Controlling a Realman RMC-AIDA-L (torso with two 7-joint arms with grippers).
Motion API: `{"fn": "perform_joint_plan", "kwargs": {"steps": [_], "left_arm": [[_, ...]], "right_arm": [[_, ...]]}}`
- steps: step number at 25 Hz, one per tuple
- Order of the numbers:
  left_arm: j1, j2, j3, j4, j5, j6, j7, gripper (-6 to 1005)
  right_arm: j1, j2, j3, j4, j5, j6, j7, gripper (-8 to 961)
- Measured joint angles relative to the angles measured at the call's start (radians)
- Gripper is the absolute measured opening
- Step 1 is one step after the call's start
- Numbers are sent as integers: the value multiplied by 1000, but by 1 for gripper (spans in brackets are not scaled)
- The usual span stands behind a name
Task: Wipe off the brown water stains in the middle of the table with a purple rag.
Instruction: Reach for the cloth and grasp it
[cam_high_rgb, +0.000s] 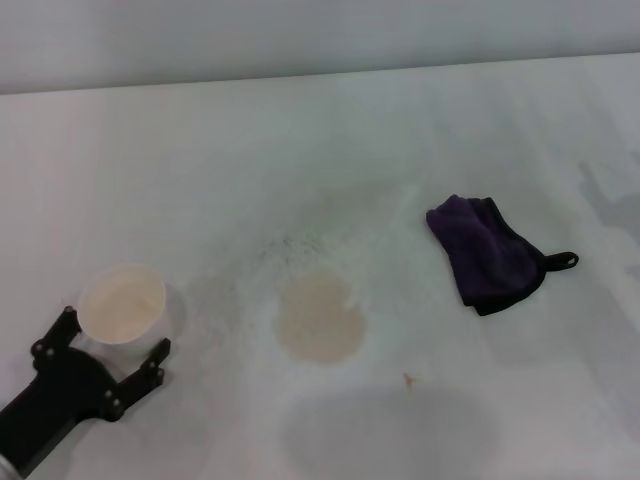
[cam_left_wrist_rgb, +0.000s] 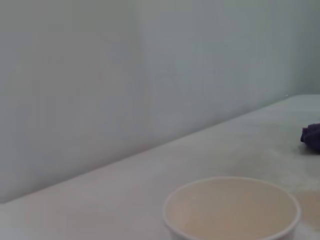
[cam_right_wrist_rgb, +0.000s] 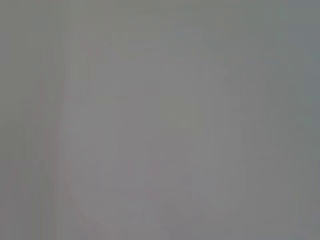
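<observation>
The brown water stains (cam_high_rgb: 318, 318) form a pale tan round blotch in the middle of the white table (cam_high_rgb: 330, 140). The purple rag (cam_high_rgb: 488, 252) lies crumpled to the right of the blotch, with black edging and a small black loop; a bit of it shows in the left wrist view (cam_left_wrist_rgb: 312, 136). My left gripper (cam_high_rgb: 112, 345) is open at the front left, its two black fingers on either side of the near part of a white paper cup (cam_high_rgb: 123, 302), without gripping it. The right gripper is out of view.
The white paper cup stands upright left of the blotch and fills the near part of the left wrist view (cam_left_wrist_rgb: 232, 207). A tiny brown speck (cam_high_rgb: 407, 378) lies in front of the blotch. A pale wall (cam_high_rgb: 300, 35) rises behind the table. The right wrist view shows only plain grey.
</observation>
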Motion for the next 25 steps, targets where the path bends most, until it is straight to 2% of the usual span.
{"fn": "perform_joint_plan", "kwargs": {"steps": [6,13,20,25], "left_arm": [[56,3,0,11,-21,56,4,892],[99,2,1,8,-45,62,26,892],[163,3,3,6,-166,105,44,892],[204,4,2,6,-311,170,56,892]], "right_arm": [[0,0,0,-2,0,0,0,813],[1,0,0,-2,0,0,-3,813],[3,0,0,-2,0,3,2,813],[5,0,0,-2,0,6,34,813]]}}
